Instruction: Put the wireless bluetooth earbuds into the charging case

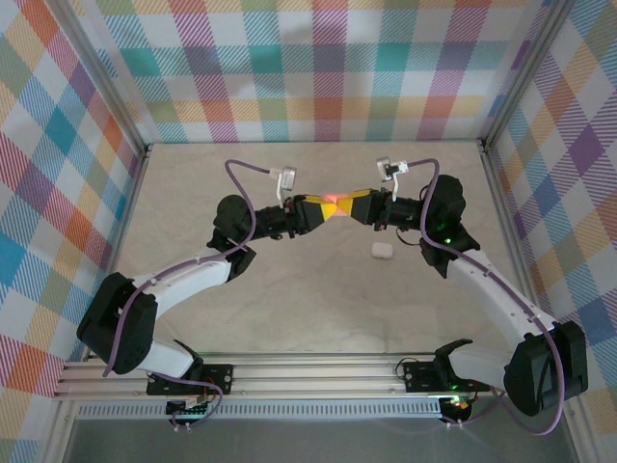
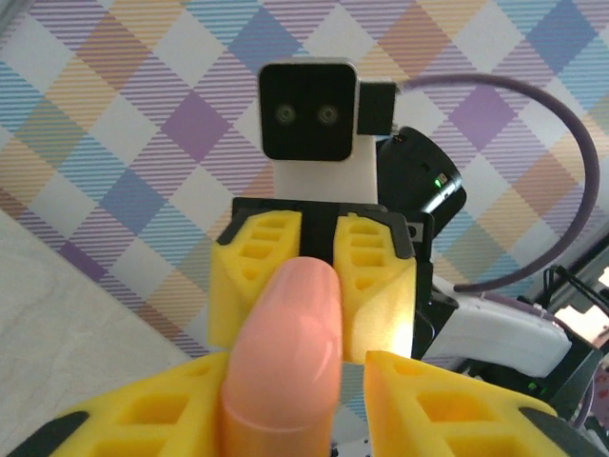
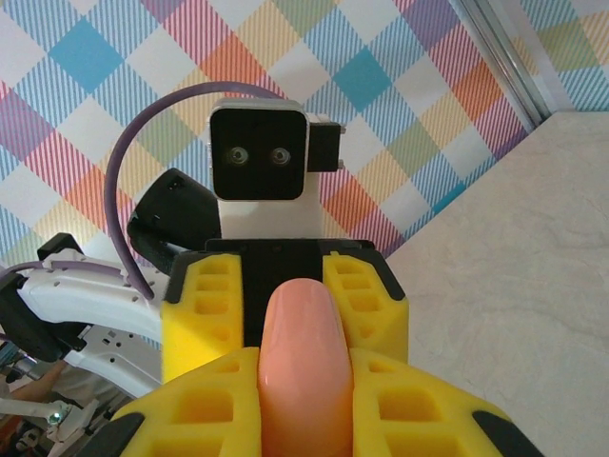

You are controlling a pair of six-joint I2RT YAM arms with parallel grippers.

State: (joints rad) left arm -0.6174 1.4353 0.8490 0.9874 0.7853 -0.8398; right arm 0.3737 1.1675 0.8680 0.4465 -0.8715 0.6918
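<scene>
From above, left tool (image 1: 313, 211): reaches in from the left, raised over the middle of the table, its yellow fingers part open around one end of the pink charging case.
From above, right tool (image 1: 355, 208): comes in from the right, nose to nose with the other, clamped on the case's opposite end.
From above, pink charging case (image 1: 335, 205): held off the table, bridged between the two tools and touching both.
From above, white charging case (image 1: 382, 251): lies on the table near the right arm, apart from both tools; it is too small to tell whether it is open.
From above, table (image 1: 193, 193): pale and marbled, with plaid walls (image 1: 318, 68) on three sides.
Left wrist, left tool (image 2: 285, 419): yellow fingers at the bottom edge, one on each side of the case.
Left wrist, pink charging case (image 2: 285, 352): smooth and rounded, pointing away, its far tip between the right tool's fingers.
Left wrist, right tool (image 2: 319, 286): faces this way, with its black camera block (image 2: 309, 109) above it and a purple cable (image 2: 547, 162) looping off to the side.
Right wrist, right tool (image 3: 304, 419): fingers tight against both flanks of the case.
Right wrist, pink charging case (image 3: 303, 352): runs forward between the left tool's open fingers.
Right wrist, left tool (image 3: 285, 286): faces this way, its fingers part open around the case's far end.
</scene>
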